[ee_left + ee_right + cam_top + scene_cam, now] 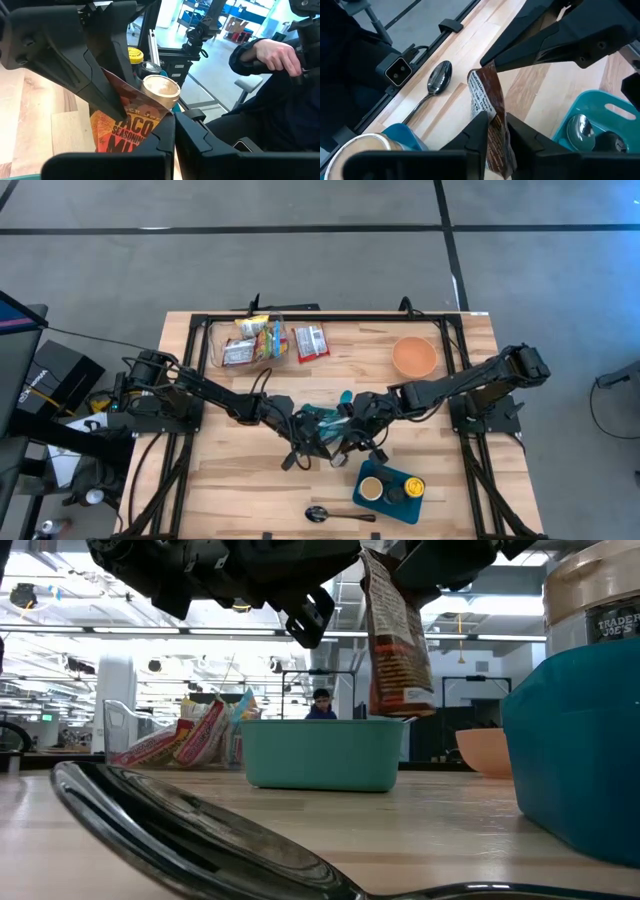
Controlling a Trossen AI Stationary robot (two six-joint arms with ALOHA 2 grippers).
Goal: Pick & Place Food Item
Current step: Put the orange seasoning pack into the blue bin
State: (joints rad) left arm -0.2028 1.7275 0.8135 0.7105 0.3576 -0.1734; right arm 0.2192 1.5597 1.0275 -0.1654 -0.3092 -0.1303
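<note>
"TRADER JOE'S" stands on the label of the jar point(600, 610) at the low view's right edge; the orange packet point(131, 131) reads "TACO SEASONING", its last line cut off

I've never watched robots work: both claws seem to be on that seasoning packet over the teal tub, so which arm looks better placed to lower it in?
Probably the right. The left gripper is shut on the seasoning packet, which hangs above the teal tub. The right gripper is pinching the packet too.
</note>
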